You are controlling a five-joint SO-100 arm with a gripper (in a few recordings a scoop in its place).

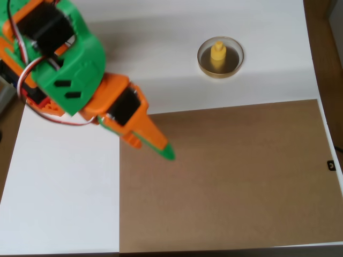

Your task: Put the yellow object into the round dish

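Observation:
The yellow object, a small piece with a knob on top, stands upright inside the round dish, which has a thin gold rim and a dark inside, at the upper right on the white surface. My orange gripper with its green tip hangs over the brown board's upper left corner, well to the lower left of the dish. Its fingers are part open with nothing between them.
A brown board covers the lower right of the white table. The green and orange arm body fills the upper left corner. The table's right edge borders a wooden floor.

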